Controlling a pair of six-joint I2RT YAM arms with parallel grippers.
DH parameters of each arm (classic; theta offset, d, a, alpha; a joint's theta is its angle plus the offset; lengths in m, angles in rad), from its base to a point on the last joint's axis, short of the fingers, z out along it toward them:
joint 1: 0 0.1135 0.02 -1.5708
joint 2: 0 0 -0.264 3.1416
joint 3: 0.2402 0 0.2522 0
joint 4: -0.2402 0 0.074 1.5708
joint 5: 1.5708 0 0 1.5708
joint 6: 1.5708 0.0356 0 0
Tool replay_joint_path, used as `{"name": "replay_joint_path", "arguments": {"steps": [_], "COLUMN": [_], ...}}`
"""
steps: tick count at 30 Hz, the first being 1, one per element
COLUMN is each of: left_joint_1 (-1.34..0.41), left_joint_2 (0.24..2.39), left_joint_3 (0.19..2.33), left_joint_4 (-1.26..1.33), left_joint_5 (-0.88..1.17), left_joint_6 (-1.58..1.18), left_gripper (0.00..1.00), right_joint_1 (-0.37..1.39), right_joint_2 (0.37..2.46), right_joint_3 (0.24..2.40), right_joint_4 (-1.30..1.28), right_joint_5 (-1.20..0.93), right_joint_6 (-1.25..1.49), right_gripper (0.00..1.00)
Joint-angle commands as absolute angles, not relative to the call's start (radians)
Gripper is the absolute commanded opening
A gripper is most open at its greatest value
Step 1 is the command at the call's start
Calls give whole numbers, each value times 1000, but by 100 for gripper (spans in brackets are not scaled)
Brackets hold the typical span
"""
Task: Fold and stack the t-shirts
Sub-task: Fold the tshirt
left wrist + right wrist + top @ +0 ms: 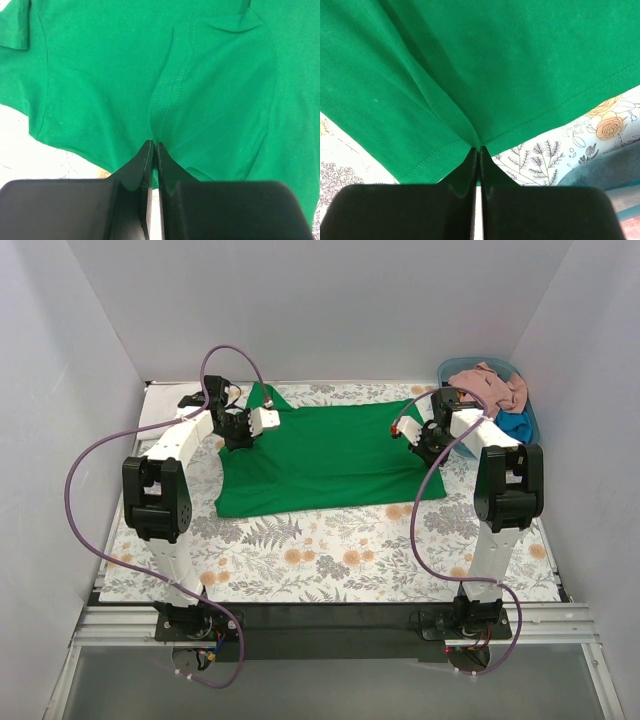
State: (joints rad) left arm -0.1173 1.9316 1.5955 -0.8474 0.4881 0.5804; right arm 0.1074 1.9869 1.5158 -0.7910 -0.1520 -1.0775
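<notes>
A bright green t-shirt (pixel 325 460) lies spread across the middle of the floral table cover. My left gripper (pixel 238 430) is shut on the shirt's left edge near a sleeve; in the left wrist view its tips (pixel 154 146) pinch a fold of green cloth (pixel 200 90) beside a seam. At the shirt's right edge my right gripper (pixel 428 440) is shut too, and in the right wrist view its tips (pixel 479 149) clamp the hemmed edge of the green cloth (pixel 470 65). More t-shirts, a salmon-pink one (pixel 490 385) and a blue one (pixel 514 424), are heaped in the tub.
A blue plastic tub (pixel 528 412) stands at the back right corner, close to my right arm. The floral table cover (pixel 330 560) lies bare in front of the shirt. White walls enclose the table on three sides. Purple cables loop off both arms.
</notes>
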Motion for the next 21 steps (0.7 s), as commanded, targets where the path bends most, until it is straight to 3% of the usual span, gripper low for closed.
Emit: {"name": "replay_joint_path", "arguments": {"steps": [1, 21], "left_joint_1": [-101, -72], "left_joint_2": [1845, 1844], "left_joint_3": [1588, 1528], "left_joint_4": [-812, -755], "left_joint_5": [529, 525], "left_joint_6": [592, 589], "left_gripper": [0, 0], "right_joint_1": [98, 98], "right_joint_2": [1988, 2048], "right_joint_3": [1558, 1628], "right_joint_4": [-813, -805], "right_joint_5": [-138, -141], "right_joint_6": [-1127, -1077], "right_gripper": [1, 4]}}
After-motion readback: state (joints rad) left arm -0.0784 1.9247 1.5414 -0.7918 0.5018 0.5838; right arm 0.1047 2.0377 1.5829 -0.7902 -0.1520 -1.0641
